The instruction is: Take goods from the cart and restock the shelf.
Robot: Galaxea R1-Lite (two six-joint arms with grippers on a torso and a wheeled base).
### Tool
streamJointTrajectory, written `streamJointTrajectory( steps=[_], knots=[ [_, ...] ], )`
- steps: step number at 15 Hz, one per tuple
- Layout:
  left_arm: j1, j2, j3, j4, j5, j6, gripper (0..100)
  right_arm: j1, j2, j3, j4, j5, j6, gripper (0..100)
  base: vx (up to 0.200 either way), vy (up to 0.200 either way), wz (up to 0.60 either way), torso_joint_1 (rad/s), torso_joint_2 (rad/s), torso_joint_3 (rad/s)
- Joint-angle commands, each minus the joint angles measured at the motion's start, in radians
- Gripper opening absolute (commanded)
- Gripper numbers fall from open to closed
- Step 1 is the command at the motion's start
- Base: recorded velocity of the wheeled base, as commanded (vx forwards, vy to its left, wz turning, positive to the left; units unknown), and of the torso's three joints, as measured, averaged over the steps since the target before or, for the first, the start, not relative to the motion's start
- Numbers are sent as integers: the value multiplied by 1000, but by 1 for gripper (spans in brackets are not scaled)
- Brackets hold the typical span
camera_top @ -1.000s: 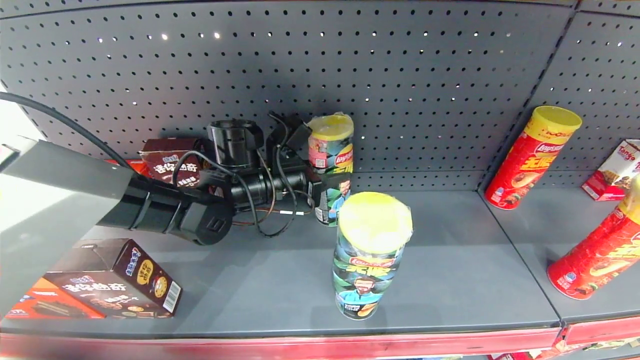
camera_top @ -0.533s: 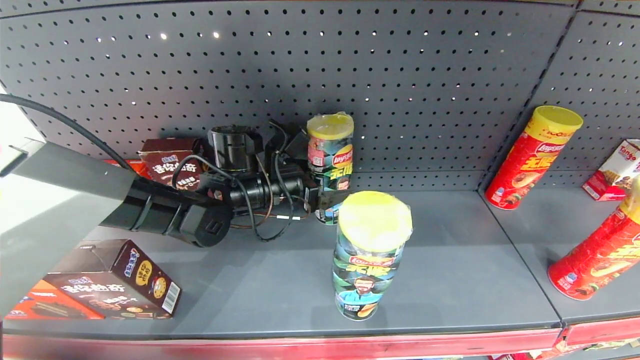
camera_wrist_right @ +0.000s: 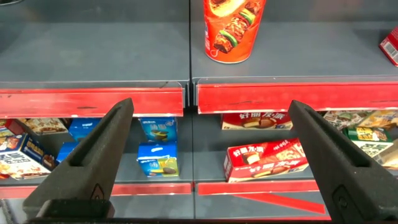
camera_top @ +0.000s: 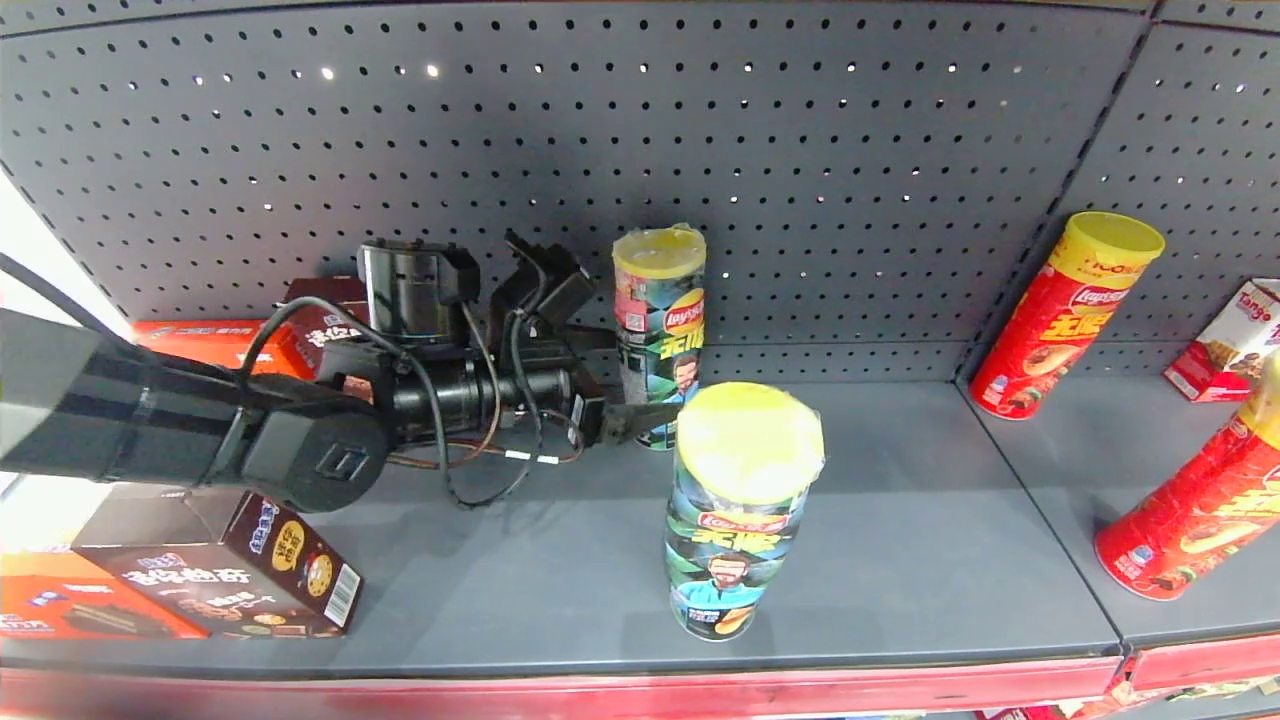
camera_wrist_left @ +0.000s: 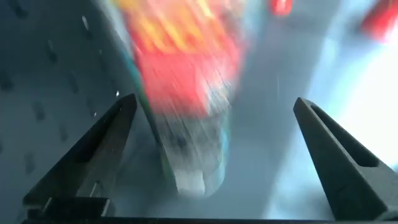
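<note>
Rear chip can (camera_top: 660,330), yellow lid and teal cartoon wrap, stands upright at the back of the shelf (camera_top: 900,540) against the pegboard (camera_top: 700,130), bare shelf to its right. My left gripper (camera_top: 635,375) has its fingers released beside it; the left wrist view shows it blurred between them. My right gripper (camera_wrist_right: 210,104) is spread too, facing red shelf edges (camera_wrist_right: 37,102).

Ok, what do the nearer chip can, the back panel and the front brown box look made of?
Nearer chip can: probably a paperboard tube in glossy printed wrap, going by its sheen; the yellow lid looks like thin plastic. Back panel: seemingly matte grey painted metal, with regular punched holes. Front brown box: printed cardboard, slightly glossy, with folded edges.
</note>
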Motion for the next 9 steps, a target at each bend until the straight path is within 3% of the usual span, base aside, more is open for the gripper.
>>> streamJointTrajectory(
  steps=[1,3,4,9],
  knots=[
    [19,-88,20,89,64,61,100,0,2,0,0,0,0,100,0,0,0,0,0,0],
    [36,-93,14,103,76,66,100,0,2,0,0,0,0,100,0,0,0,0,0,0],
    [33,-91,3,100,121,66,100,0,2,0,0,0,0,100,0,0,0,0,0,0],
    [24,-70,-40,100,210,60,100,0,2,0,0,0,0,100,0,0,0,0,0,0]
  ],
)
